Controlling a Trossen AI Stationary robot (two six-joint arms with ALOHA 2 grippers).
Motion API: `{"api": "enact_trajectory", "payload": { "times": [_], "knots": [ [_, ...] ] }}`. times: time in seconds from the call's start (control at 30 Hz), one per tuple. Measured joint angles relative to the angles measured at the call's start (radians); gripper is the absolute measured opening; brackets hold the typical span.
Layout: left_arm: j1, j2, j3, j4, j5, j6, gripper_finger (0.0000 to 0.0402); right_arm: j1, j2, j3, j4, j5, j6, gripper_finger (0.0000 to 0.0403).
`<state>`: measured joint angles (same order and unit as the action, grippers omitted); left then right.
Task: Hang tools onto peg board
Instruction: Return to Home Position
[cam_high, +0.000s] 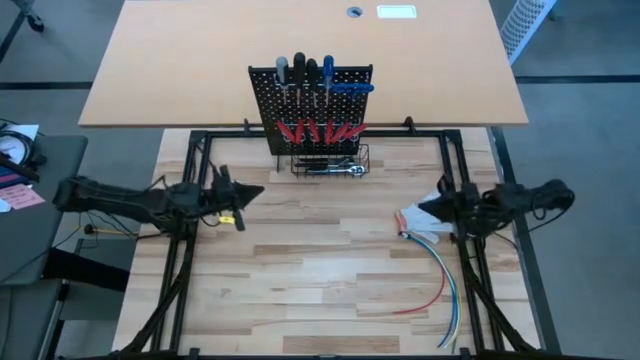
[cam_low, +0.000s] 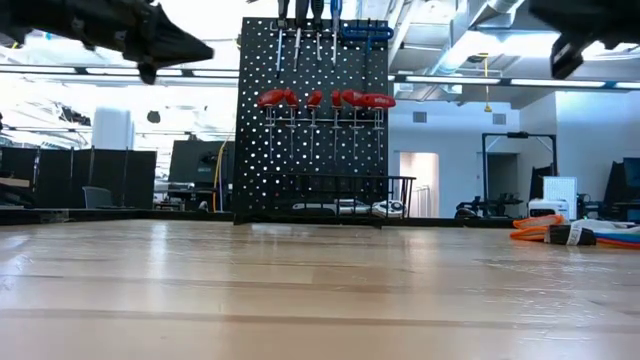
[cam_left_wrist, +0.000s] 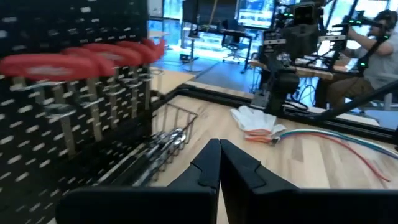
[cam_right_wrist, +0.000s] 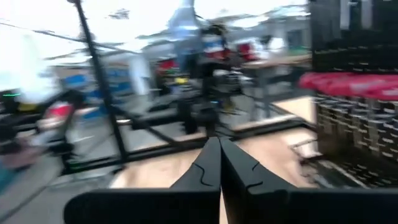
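The black peg board (cam_high: 312, 108) stands upright at the table's far middle. Screwdrivers (cam_high: 305, 72) sit in its top ring holders, and a blue T-handle tool (cam_high: 352, 87) hangs beside them. Red-handled tools (cam_high: 320, 130) hang in a row lower down (cam_low: 325, 99) (cam_left_wrist: 81, 56). Silver tools (cam_high: 335, 168) lie in the wire basket (cam_low: 345, 195) at its base. My left gripper (cam_high: 258, 190) (cam_left_wrist: 219, 149) is shut and empty, raised over the table's left. My right gripper (cam_high: 424, 208) (cam_right_wrist: 219, 146) is shut and empty, raised at the right.
A bundle of red, blue and green cables (cam_high: 440, 275) lies on the table's right half, its end by a white glove below my right gripper. A larger tan table (cam_high: 300, 50) stands behind the peg board. A person (cam_left_wrist: 379, 43) sits beyond the table.
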<state>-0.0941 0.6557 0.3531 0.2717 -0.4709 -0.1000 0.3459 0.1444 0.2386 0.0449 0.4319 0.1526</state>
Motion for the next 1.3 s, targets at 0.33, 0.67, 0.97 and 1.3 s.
{"api": "enact_trajectory", "payload": {
  "times": [0.33, 0.67, 0.97, 1.3],
  "knots": [
    [0.022, -0.149, -0.019, -0.225, 0.001, -0.043, 0.0001, -0.143, -0.1, -0.05, -0.087, -0.464, -0.116, 0.0001],
    [0.041, -0.399, -0.161, -0.217, 0.002, -0.015, 0.0001, -0.238, -0.14, -0.209, 0.074, -0.563, -0.09, 0.0001],
    [0.042, -0.649, -0.205, -0.485, 0.008, -0.073, 0.0, -0.28, -0.142, -0.23, 0.109, -0.621, -0.082, 0.0001],
    [0.042, -0.641, -0.34, -0.203, 0.194, -0.021, 0.0, -0.288, -0.139, -0.231, 0.121, -0.711, -0.104, 0.0001]
  ]
}}
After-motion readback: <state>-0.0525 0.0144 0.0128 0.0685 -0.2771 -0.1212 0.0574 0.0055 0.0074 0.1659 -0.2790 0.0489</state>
